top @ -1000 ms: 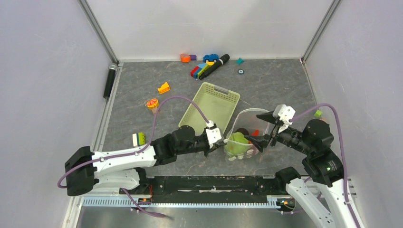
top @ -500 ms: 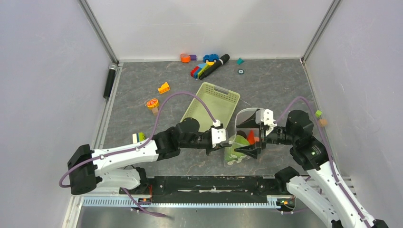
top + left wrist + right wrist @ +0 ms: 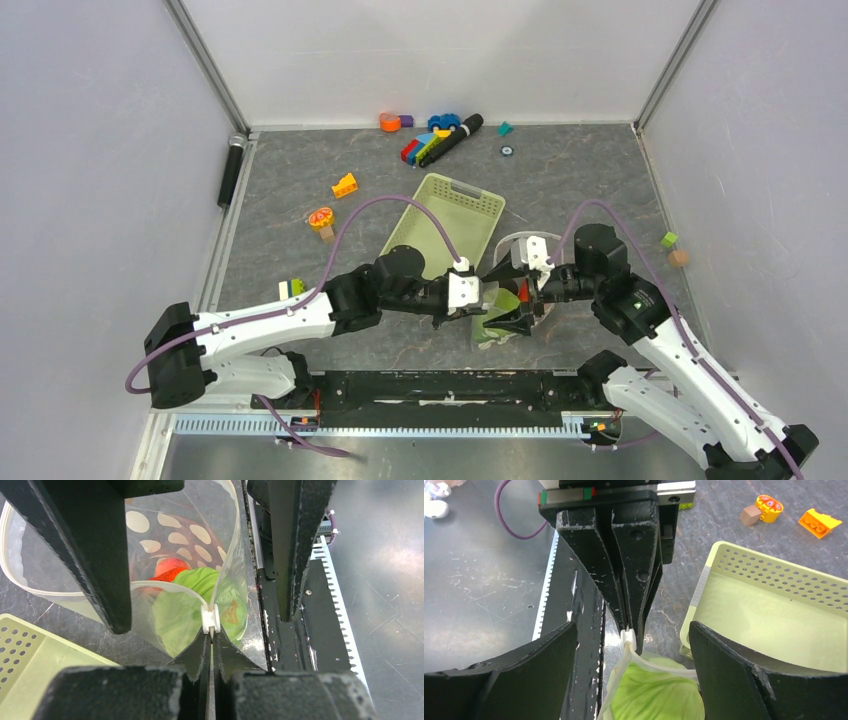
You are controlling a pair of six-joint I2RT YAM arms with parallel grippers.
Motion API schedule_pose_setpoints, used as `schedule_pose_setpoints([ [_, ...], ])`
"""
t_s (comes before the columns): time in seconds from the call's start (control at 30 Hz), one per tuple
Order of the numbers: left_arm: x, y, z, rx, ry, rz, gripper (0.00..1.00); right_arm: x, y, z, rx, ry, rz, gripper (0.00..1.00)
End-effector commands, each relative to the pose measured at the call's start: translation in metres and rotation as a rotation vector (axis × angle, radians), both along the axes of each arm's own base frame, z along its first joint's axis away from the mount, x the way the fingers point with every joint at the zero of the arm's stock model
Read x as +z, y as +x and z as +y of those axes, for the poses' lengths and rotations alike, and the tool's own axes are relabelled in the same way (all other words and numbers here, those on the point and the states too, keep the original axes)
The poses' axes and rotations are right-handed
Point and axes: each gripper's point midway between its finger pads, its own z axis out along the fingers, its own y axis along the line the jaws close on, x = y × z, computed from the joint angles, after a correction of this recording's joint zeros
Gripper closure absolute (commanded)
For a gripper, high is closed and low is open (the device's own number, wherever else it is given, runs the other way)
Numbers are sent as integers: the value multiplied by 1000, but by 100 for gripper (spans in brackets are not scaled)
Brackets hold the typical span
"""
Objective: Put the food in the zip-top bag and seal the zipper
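Right now we are pinching the near end of the zipper [image 3: 150, 583] with the left gripper [image 3: 210, 639], its jaws clamped on the white end tab. The zip-top bag [image 3: 172, 530] is held upright, mouth up, just beside the green basket [image 3: 769, 570], with the cabbage [image 3: 654, 695] and an orange-red piece [image 3: 167, 567] inside. The right gripper [image 3: 508, 298], jaws spread wide, is straddling the bag's open mouth at that tab. To seal well, we are judging that the right jaws should close on both lips just beside the left pinch. They should then run along the strip while the left anchors the end, with no food bulging between the lips.
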Motion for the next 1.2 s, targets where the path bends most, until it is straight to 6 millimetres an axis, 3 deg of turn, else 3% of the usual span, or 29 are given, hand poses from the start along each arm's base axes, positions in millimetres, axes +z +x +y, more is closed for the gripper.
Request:
schedule_pose_setpoints([
  [0.0,28,7,-5,3,-65,-72,98,-7,0,0,5,-42,-38,14],
  [0.07,28,9,-4,16,-63,-79,98,-14,7,-5,-29,-83,-44,17],
  [0.2,28,12,0,36,-60,-90,98,-27,4,-4,-33,-143,-52,24],
  [0.33,26,13,5,47,-52,-107,98,-42,18,-12,-125,-244,-32,46],
  [0.5,19,18,12,80,-19,-122,98,-40,20,-17,-153,-266,-45,55],
  [0.73,9,11,15,36,27,-115,98,-29,22,-21,-187,-258,-63,85],
  [0.77,10,10,15,33,22,-109,95,-28,24,-20,-198,-257,-60,91],
  [0.8,12,10,13,38,10,-99,83,-27,26,-20,-212,-257,-53,98],
  [0.9,13,12,11,75,-21,-66,38,-28,30,-20,-237,-258,-40,100],
  [0.93,12,14,11,101,-36,-45,31,-27,30,-19,-239,-255,-37,100],
  [1.0,10,20,12,163,-73,-12,1,-26,30,-19,-241,-246,-32,100],
  [1.1,13,42,16,336,-181,66,0,-22,27,-18,-233,-230,-32,100],
  [1.17,15,43,17,360,-244,145,0,-22,22,-16,-206,-220,-30,100],
])
